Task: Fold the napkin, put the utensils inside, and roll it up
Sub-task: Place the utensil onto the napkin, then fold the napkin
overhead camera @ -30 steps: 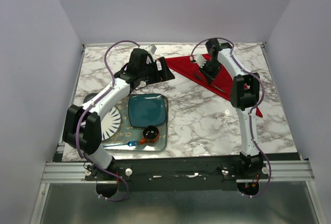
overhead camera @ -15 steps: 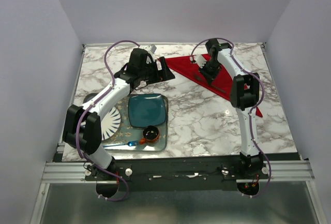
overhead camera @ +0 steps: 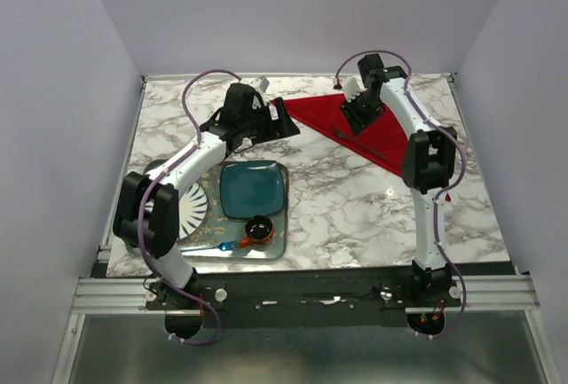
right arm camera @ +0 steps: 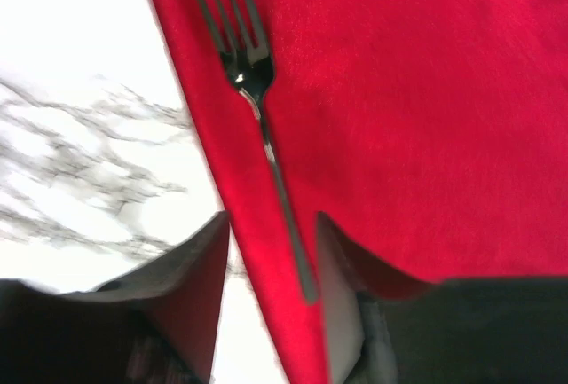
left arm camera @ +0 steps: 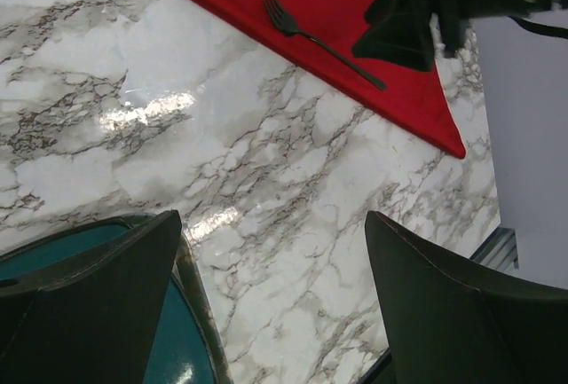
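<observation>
A bright red napkin (overhead camera: 321,115) lay folded into a triangle at the far right of the marble table (overhead camera: 355,198). A slim dark fork (right arm camera: 263,122) rested on it, just inside the long folded edge. The right gripper (right arm camera: 272,224) hung over the handle end, its fingers parted to either side of the handle and not clamped on it. The right arm arched high over the cloth. The left gripper (left arm camera: 271,251) was spread wide and held nothing. It hovered over bare marble between a teal plate (overhead camera: 253,187) and the napkin's left corner.
</observation>
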`<action>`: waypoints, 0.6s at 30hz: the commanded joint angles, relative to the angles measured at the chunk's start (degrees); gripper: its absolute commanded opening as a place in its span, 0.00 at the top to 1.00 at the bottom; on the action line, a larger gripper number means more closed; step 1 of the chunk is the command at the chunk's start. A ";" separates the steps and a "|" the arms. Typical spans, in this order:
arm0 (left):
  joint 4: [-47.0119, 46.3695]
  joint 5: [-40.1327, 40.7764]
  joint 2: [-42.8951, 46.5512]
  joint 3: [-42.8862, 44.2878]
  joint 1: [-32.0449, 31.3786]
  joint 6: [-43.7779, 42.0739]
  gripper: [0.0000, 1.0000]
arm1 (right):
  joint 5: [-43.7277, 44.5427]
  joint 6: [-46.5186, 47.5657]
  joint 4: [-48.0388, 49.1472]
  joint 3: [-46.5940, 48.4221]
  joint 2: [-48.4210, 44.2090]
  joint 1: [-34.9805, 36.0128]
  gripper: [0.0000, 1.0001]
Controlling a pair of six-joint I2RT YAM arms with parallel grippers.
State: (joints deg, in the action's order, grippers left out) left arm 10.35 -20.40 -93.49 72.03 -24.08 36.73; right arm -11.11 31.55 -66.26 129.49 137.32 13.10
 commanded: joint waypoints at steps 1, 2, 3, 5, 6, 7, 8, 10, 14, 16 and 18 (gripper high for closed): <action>-3.93 0.27 -7.22 2.67 2.89 2.20 0.11 | -1.53 -15.09 12.18 -11.51 -16.97 -0.18 0.46; -4.28 0.02 -8.62 4.33 3.42 2.81 0.12 | -1.98 -19.12 16.99 -17.89 -21.61 -0.18 0.46; -5.68 -0.42 -11.42 5.30 3.86 4.47 0.13 | -2.59 -20.72 19.13 -20.83 -23.48 -0.10 0.46; -7.44 -0.43 -14.16 8.81 4.74 6.06 0.16 | -3.47 -25.97 24.56 -26.37 -26.99 -0.18 0.44; -8.58 -0.34 -17.04 9.96 5.00 8.42 0.17 | -3.30 -27.49 26.25 -30.83 -29.45 -0.18 0.43; -10.07 0.18 -18.55 11.19 5.44 10.01 0.18 | -3.65 -28.64 28.01 -33.49 -30.69 -0.27 0.42; -10.00 0.01 -20.31 13.90 5.79 11.42 0.18 | -3.48 -28.65 31.94 -35.60 -31.49 -0.18 0.41; -11.49 1.06 -24.79 16.81 6.06 14.40 0.20 | -1.82 -29.79 31.90 -35.37 -30.19 -0.18 0.38; -11.32 8.00 -28.84 21.91 6.23 15.74 0.24 | 3.10 -31.36 24.34 -28.50 -25.70 -0.27 0.38; -10.79 10.55 -31.13 23.06 6.41 17.23 0.27 | 1.72 -33.29 27.57 -33.47 -29.09 -0.18 0.38; -11.84 12.05 -33.67 23.94 6.58 19.16 0.27 | 0.22 -37.60 34.68 -37.54 -32.01 -0.45 0.37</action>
State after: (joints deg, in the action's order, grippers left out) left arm 1.26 -15.49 -123.00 93.12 -17.85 50.96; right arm -11.09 2.52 -39.55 97.49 110.48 13.10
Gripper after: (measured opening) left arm 0.740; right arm 0.620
